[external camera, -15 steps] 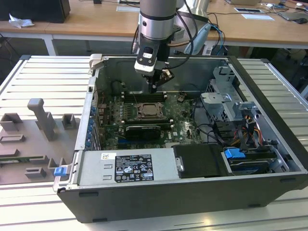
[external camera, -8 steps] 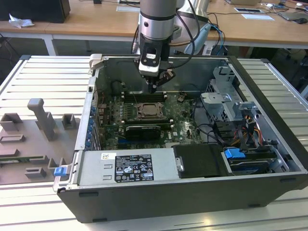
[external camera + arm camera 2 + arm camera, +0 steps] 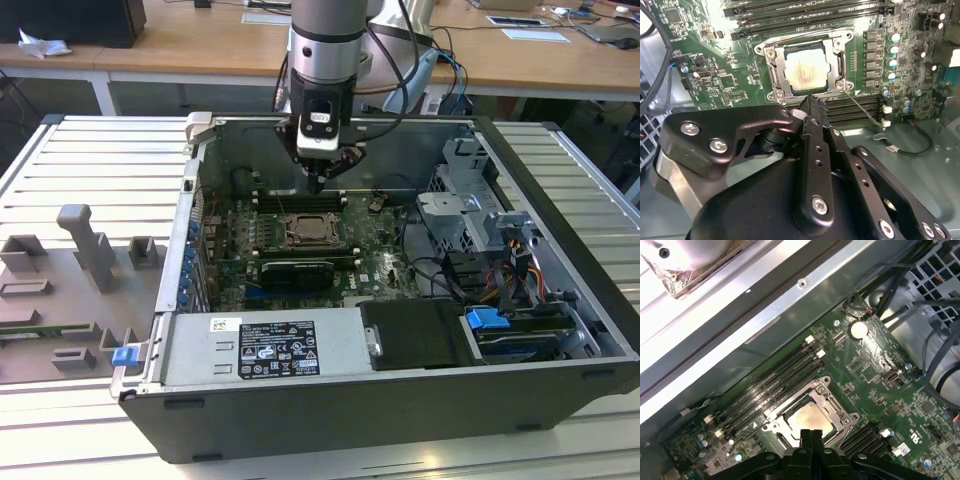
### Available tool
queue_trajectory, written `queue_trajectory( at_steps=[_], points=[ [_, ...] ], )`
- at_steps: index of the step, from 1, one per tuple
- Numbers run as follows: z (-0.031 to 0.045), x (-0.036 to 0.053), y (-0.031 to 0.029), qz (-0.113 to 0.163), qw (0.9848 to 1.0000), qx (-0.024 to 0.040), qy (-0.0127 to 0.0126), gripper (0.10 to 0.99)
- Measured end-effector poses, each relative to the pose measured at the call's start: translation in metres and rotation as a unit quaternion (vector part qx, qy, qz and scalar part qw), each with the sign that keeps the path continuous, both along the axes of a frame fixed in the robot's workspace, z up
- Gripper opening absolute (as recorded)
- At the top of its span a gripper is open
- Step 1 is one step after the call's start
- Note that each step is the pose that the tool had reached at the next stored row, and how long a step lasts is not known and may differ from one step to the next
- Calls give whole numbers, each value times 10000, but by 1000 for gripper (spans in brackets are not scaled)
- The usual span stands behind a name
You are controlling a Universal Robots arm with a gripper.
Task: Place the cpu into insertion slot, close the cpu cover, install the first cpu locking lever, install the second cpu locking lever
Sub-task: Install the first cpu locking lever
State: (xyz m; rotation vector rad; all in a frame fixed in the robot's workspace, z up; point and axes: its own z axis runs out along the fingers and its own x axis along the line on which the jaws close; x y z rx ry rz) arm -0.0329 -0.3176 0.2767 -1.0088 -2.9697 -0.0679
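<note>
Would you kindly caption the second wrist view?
Shut gripper hovering over the cpu, cpu cover lowered around it.

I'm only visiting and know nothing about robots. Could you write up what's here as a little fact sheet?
Setting: open computer case lying on a slatted table
Machine: one arm, gripper pointing down over the green board
Gripper fingers: shut, nothing between them, tips near the socket's edge
cpu: lying in the insertion slot
cpu cover: down around the chip, its face showing through the centre
Memory slots: long, black, beside the socket
</note>
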Motion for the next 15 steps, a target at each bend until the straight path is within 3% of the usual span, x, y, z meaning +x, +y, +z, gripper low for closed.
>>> queue_trajectory(
  at_steps=[7,11,14,15],
  points=[
    [0,0,0,490,9988,0,0,106],
    [0,0,0,812,9967,0,0,106],
    [0,0,0,1096,9940,0,0,106],
    [-1,0,0,1241,9923,1,0,106]
  ],
)
